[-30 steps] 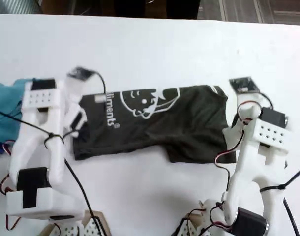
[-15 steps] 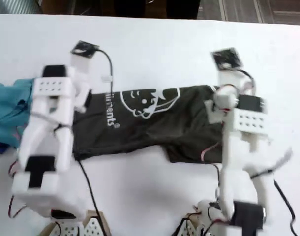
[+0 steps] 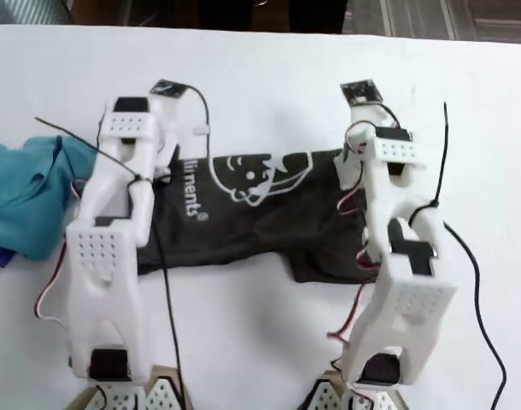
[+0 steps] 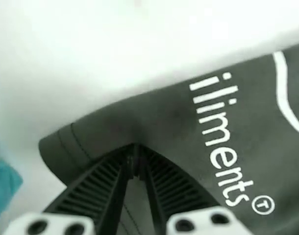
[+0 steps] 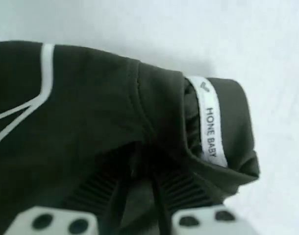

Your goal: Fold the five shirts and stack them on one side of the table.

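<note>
Pinching at both ends of the far edge: the left tool (image 4: 134, 164) had its jaws drawn together on the dark shirt (image 3: 269, 213) at the hem (image 4: 66, 142), just beside the white lettering (image 4: 228, 142). The right tool (image 5: 142, 171) looked likewise closed into the cloth, near the collar (image 5: 188, 112) and its neck label (image 5: 208, 122). The shirt lay crosswise on the bench (image 3: 269, 68), between the two arms, print side up, with its near edge uneven and a flap sagging toward the right arm. A teal shirt (image 3: 21, 201) sat crumpled at the left side, touching or nearly touching the dark one. My judgement was that this was a lengthwise fold in hand, with no folded stack begun. To do it well, both tools should rise together and level, hold the cloth taut between them, and carry the far edge over to meet the near one squarely. The risks were a grip holding a single layer, or uneven lift skewing the fold.
</note>
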Tool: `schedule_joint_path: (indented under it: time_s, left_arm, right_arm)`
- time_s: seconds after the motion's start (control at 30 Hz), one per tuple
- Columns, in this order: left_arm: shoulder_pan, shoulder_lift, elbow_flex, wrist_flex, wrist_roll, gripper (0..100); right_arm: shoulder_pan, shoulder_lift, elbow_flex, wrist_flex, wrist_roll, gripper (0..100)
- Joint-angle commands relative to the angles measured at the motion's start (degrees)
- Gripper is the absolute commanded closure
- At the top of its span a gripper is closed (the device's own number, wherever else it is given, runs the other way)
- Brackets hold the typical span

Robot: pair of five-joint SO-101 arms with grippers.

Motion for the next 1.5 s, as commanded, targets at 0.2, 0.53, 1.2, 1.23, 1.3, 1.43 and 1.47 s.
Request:
schedule_joint_path:
  time_s: [0.2, 0.53, 1.2, 1.23, 1.3, 1.43, 1.47]
  left_arm:
    - [-2.8, 17.6, -34.2, 11.1, -0.1, 97]
    - [-2.0, 15.5, -41.2, 15.2, -0.1, 97]
    - [4.7, -43.1, 40.4, -0.2, -0.3, 97]
    - [4.7, -45.5, 46.5, -4.2, -0.4, 97]
    - [4.8, -50.4, 58.1, -12.5, -0.4, 97]
    - [4.3, -57.1, 74.8, -27.2, -0.4, 97]
    - [3.6, -57.8, 77.3, -29.6, -0.2, 97]
  right_arm:
    - [7.4, 10.1, -17.8, 11.1, -0.4, 97.8]
    - [9.6, 3.8, -22.2, 22.5, -0.3, 97.8]
    - [9.2, -51.2, 43.3, 9.9, 20.4, 97.8]
    - [9.0, -53.9, 47.5, 8.3, 21.6, 97.8]
    - [7.8, -58.8, 54.3, 5.8, 23.2, 97.8]
    - [3.0, -65.5, 63.0, 3.6, 23.4, 97.8]
    - [1.5, -66.7, 64.4, 3.1, 23.4, 97.8]
